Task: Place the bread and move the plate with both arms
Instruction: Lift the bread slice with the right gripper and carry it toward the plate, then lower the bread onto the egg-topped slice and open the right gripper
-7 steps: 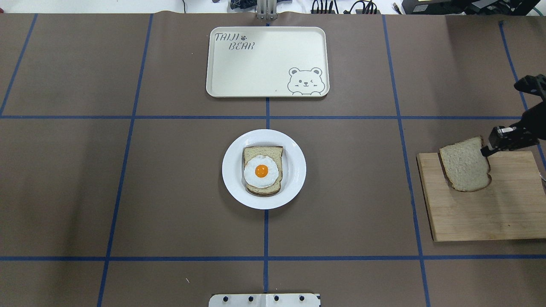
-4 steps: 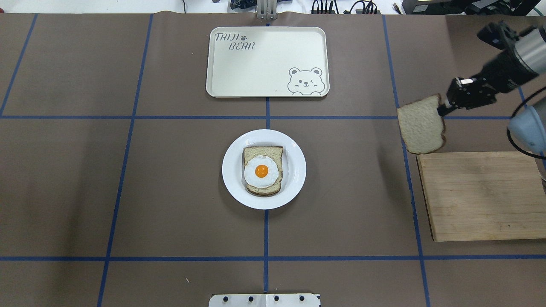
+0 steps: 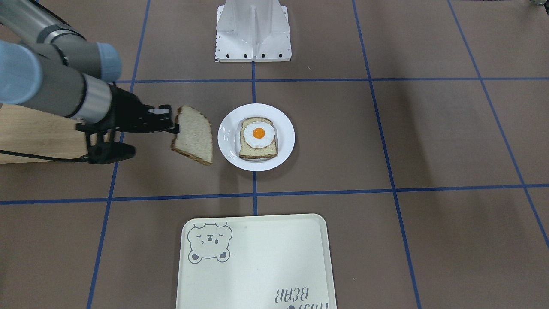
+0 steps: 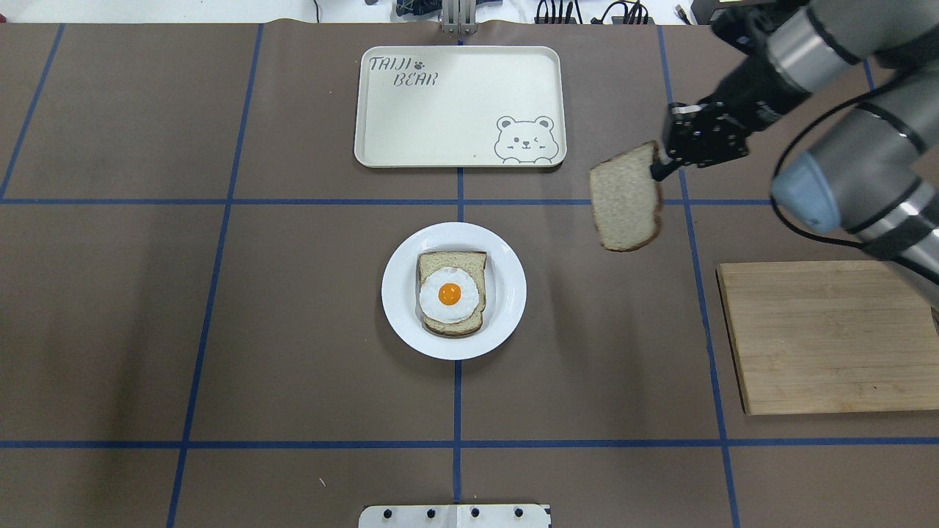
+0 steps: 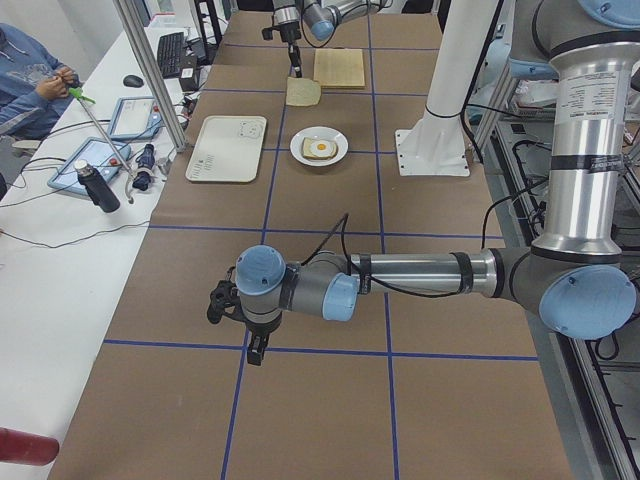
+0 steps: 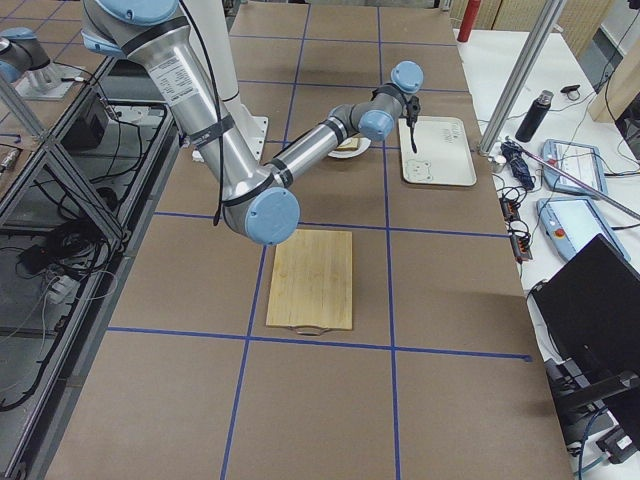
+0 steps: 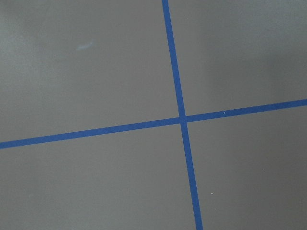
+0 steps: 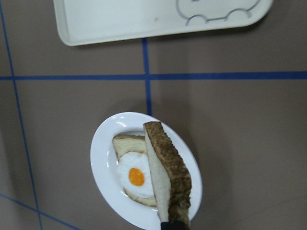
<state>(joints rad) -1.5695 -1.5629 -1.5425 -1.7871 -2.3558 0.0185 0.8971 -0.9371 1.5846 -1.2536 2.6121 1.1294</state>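
Brown paper surface [image 4: 220, 330] with a blue tape grid; white mount [image 4: 455, 517] at the robot's edge.

Left arm [image 5: 420, 272] stretched low over the surface at the robot's left end, well apart from the other items; left hand [image 5: 256, 355] points down, close above the paper; clenched or released: cannot tell, seen only from the side; its wrist camera shows bare paper and a tape crossing.

Plate [image 4: 508, 293] at centre, flat on the surface, on the middle tape line; on it lies an egg slice [image 4: 450, 295], fried egg on top, yolk up.

Board [image 4: 829, 337] on the robot's right, flat on the surface, well apart from the plate.

Right arm [image 4: 866, 176] comes in from the right, past the board's far side, toward centre; right hand [image 4: 655, 170] clenched on the bread [image 4: 625, 198], pinching the crust at one corner.

Bread is in the air, off the surface, tilted; it hangs between board and plate, touching neither; in the front view it sits just beside the plate's rim.

Right wrist view: bread edge-on, crust toward the lens, plate and egg slice beneath it in the picture.

Tray [image 4: 455, 117] farthest out, beyond the plate on the same tape line, flat; bear drawing in one corner, lettering in the opposite corner.
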